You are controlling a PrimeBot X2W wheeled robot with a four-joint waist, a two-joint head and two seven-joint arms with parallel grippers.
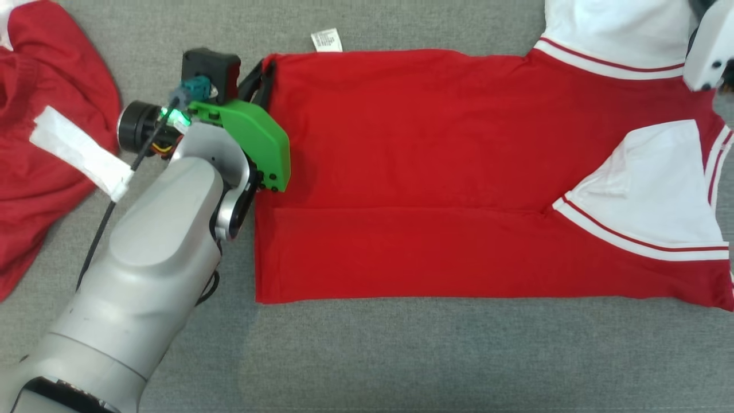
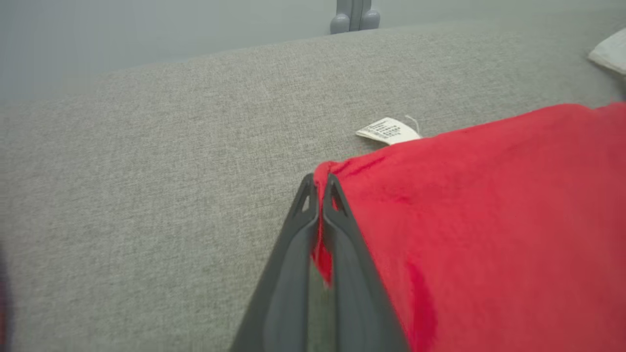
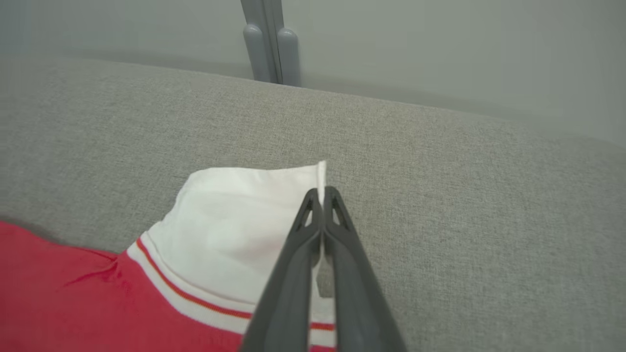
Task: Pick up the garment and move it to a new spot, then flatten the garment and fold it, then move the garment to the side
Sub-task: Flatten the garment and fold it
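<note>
1. Garment (image 1: 436, 172) lies flat on the grey cushion (image 1: 401, 355), long axis left to right.
2. Left gripper (image 2: 320, 183) has its fingers pinched on the far-left corner.
3. Right gripper (image 3: 323, 195) has its fingers pinched on the white sleeve (image 3: 234, 220), far right.
4. Both grips hold the far edge; folding probably means drawing it nearward.

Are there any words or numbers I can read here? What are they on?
White care tag poking out from the far edge of the red shirt: rows of tiny print, too small and blurred to read.
No other words, brands or numbers can be read.
</note>
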